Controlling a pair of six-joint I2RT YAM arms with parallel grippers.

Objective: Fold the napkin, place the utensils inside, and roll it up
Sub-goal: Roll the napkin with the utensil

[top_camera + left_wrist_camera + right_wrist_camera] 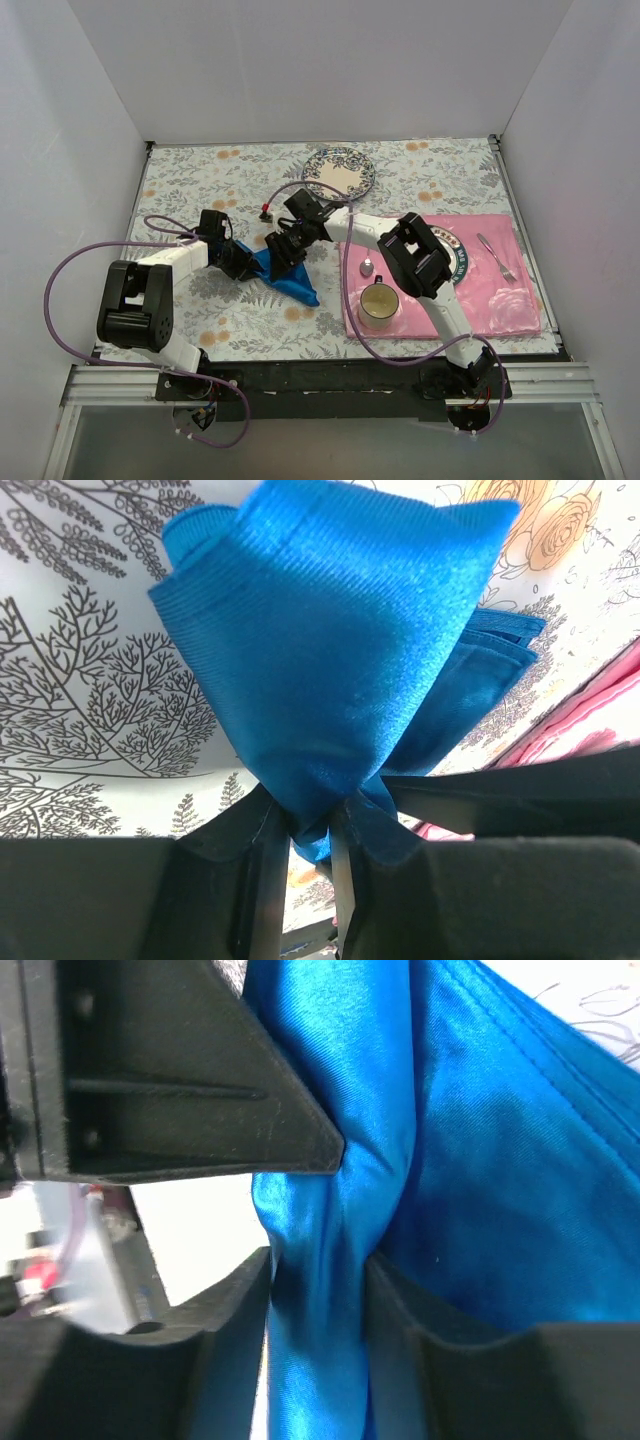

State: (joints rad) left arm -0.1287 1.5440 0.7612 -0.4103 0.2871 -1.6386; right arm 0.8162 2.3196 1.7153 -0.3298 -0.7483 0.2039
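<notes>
**A:** Where is the napkin point(290, 280)?

**B:** Over the floral tablecloth point(200, 180), left of the pink placemat point(500, 300). It sits bunched between the two arms. The left gripper point(312, 828) is closed on a gathered corner, with cloth squeezed between its fingers. The right gripper point(320, 1260) is half open around another fold just beside it, on the right of the bunch.

**A:** How will it handle?

**B:** I'd judge it light, limp and a little slick, since the weave has a sheen. It won't keep a shape by itself, so it will drape and crease wherever it is lifted. There is nothing to break.

**A:** Where is the best place to take hold?

**B:** At the hemmed edges or corners, with the two grips well apart, so that tension spreads it flat. Pinching near the middle only makes a wad, I think.

**A:** Which way does it lie?

**B:** From above it is a rough wedge. Its long axis runs from far left to near right, and the tip points near right, toward the cup point(379, 303). The arms cover the far end, so treat that as probable rather than certain.

**A:** And the utensils?

**B:** A spoon point(367, 266) and a fork point(497, 257) lie on the placemat, apart from the cloth. I can't find the knife.
</notes>
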